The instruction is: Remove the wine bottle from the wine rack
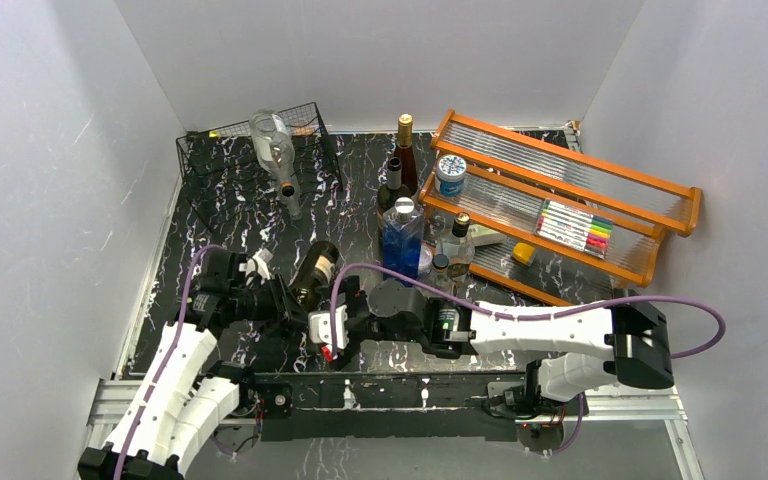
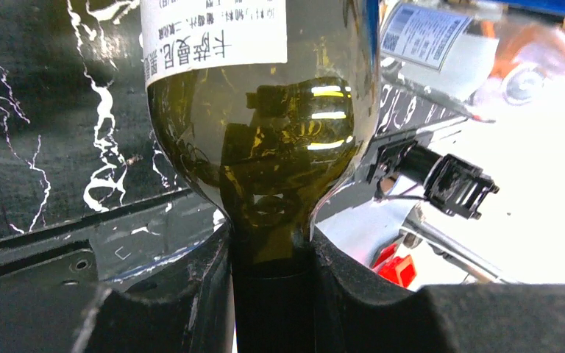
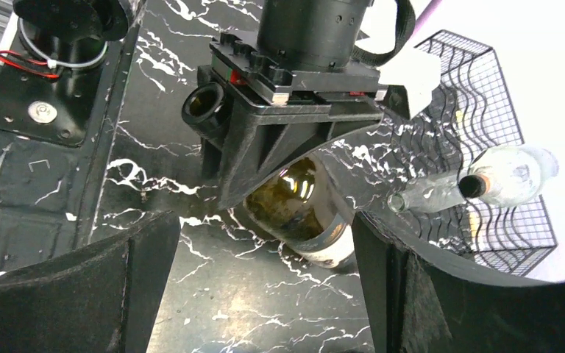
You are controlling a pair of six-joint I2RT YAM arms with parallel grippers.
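Close by the arm bases, the left pincer (image 2: pixel 271 239) is clenched on the neck of the wine bottle (image 2: pixel 265 147), a dark green one w/ a white label. The body sticks out ahead of its fingers, low over the worktop (image 1: pixel 230 215). Can't tell if the glass rests on it or hangs just above.

Just to the R of that, the right pincer (image 3: pixel 265 257) is released: fingers spread wide, nothing between them, aimed at the left pincer and the bottle's shoulder, near but apart.

Looks to me like the lift-out itself is done. The wine rack (image 1: pixel 205 155) sits far beyond the left pincer, in the back-left corner, w/ a clear bottle (image 1: pixel 272 140) lying on it. What's left is prob. the set-down: lower till the worktop bears the glass, then free the neck. Round glass, so watch for rolling.

Room:
- **Ahead and left of the left pincer:** bare worktop up to the rack, w/ the side wall further left.
- **To its R:** tight, w/ the right pincer just beside. Beyond that are a cluster of upright bottles (image 1: pixel 400 205) and an orange shelf (image 1: pixel 570 190).
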